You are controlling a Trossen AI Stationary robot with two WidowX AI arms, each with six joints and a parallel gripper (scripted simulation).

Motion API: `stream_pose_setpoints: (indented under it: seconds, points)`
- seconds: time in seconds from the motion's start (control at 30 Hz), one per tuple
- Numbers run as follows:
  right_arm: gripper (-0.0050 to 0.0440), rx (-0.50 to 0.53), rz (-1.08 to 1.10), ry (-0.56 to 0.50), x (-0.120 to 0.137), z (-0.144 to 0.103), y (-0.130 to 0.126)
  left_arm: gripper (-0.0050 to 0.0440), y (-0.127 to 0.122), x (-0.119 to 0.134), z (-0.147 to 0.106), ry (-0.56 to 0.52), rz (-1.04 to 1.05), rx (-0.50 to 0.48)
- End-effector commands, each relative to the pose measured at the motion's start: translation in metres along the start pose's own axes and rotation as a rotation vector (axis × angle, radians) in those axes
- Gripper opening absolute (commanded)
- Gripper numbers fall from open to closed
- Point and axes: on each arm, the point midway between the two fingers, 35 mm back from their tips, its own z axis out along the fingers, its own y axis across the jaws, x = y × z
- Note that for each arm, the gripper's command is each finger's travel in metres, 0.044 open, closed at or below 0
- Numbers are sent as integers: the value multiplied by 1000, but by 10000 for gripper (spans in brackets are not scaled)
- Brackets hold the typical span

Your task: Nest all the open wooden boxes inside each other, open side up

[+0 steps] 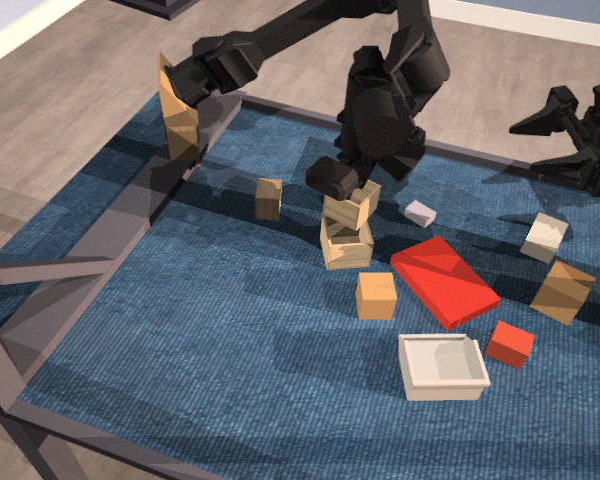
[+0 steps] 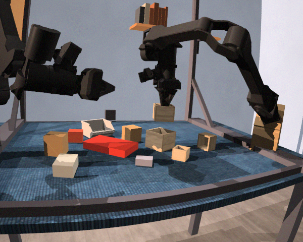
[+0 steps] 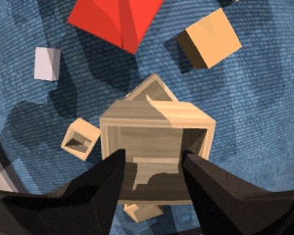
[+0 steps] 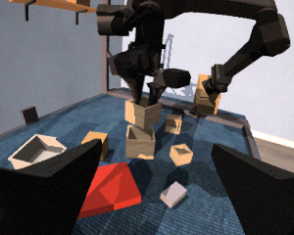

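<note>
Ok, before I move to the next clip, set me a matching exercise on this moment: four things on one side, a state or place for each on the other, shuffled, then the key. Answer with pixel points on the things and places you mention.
1. left gripper (image 1: 349,193) (image 2: 165,104) (image 3: 154,154) (image 4: 144,100)
2. right gripper (image 1: 522,148) (image 2: 114,88) (image 4: 157,145)
3. white bin (image 1: 442,391) (image 2: 87,130) (image 4: 26,147)
4. wooden box nearest the upright orange-brown panel (image 1: 268,204) (image 2: 211,142) (image 4: 172,117)

A. beside the small red block (image 1: 509,345) (image 2: 75,135)
B. on its side, opening facing sideways
C. holding an open wooden box (image 1: 347,211) (image 2: 164,113) (image 3: 159,115) (image 4: 151,117) above the table
D. open, holding nothing

Pairs: 1-C, 2-D, 3-A, 4-B
</note>
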Motion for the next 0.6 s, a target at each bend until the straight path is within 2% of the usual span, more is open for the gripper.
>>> stream_pose_setpoints:
  seconds: [0.0, 0.37, 0.57]
  points:
    - [400, 1, -17, -13, -5, -1, -2, 265, -1, -3, -3, -9, -10, 6]
    - [400, 1, -17, -13, -5, -1, -2, 265, -1, -3, -4, -12, 217, 6]
    - [400, 1, -17, -13, -5, -1, -2, 265, -1, -3, -4, -11, 427, 5]
